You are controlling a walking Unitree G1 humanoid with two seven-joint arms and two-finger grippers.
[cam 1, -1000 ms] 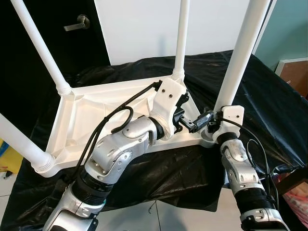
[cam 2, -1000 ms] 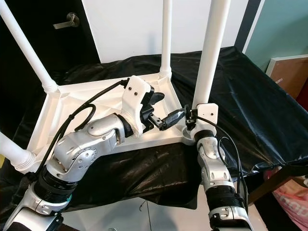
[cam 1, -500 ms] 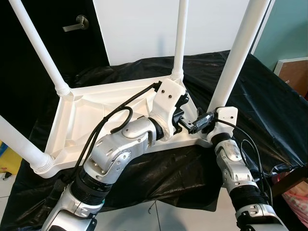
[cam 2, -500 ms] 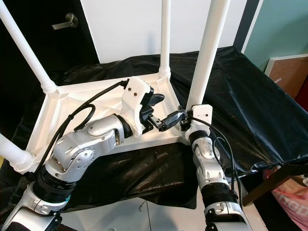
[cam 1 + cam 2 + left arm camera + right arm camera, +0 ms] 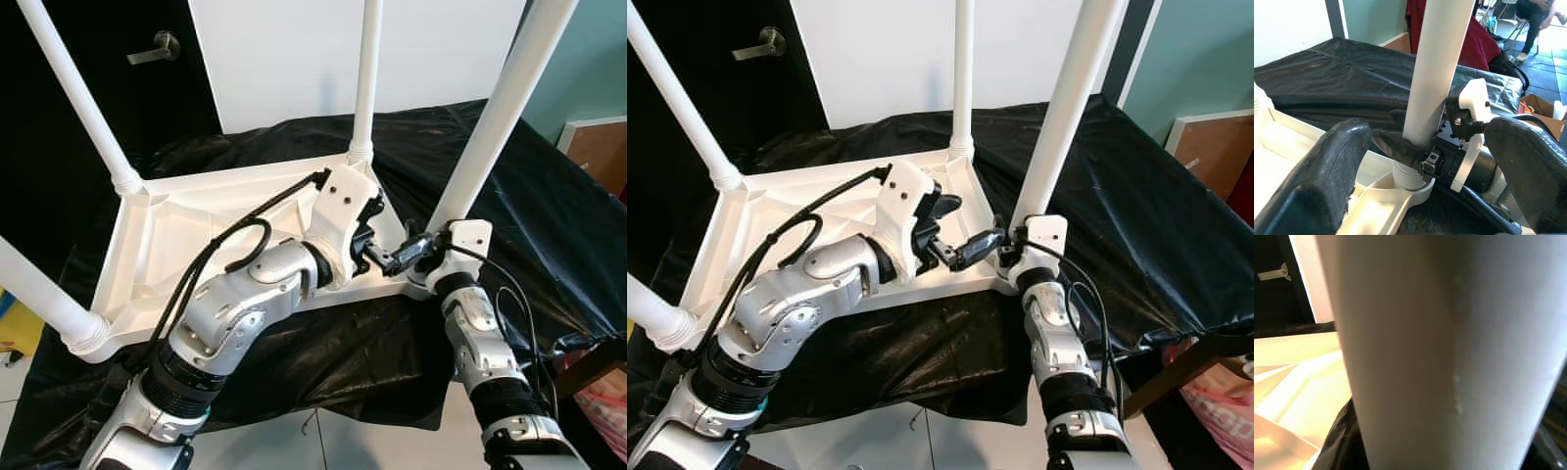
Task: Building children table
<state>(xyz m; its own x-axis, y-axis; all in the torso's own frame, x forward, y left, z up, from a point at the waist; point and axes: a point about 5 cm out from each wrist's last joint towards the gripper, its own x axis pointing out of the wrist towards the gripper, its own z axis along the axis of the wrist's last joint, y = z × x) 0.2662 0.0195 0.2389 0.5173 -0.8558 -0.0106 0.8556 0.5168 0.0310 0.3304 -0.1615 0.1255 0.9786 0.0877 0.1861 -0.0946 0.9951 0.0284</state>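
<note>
A white plastic children's table [image 5: 176,230] lies upside down on a black cloth, with its legs pointing up. The near right leg [image 5: 495,127] stands in the near right corner socket and leans right towards its top. My right gripper [image 5: 416,250] is shut on that leg just above the ribbed base; one black finger [image 5: 1400,147] wraps across its front, and the leg [image 5: 1449,333] sits right against the right wrist camera. My left gripper [image 5: 1425,166] is open, inside the table frame and pointing at the same corner, with its fingers on either side of the leg base but not touching it.
Three other legs stand fitted: far left [image 5: 83,98], far right [image 5: 367,78], near left [image 5: 44,294]. The black cloth [image 5: 549,225] hangs over the front edge. A dark door with a handle [image 5: 157,49] is behind left. A wooden piece [image 5: 598,147] stands right. A person [image 5: 1537,14] sits far off.
The near right leg now leans further right at its top, and my right wrist has shifted slightly with it. The left arm has hardly moved.
</note>
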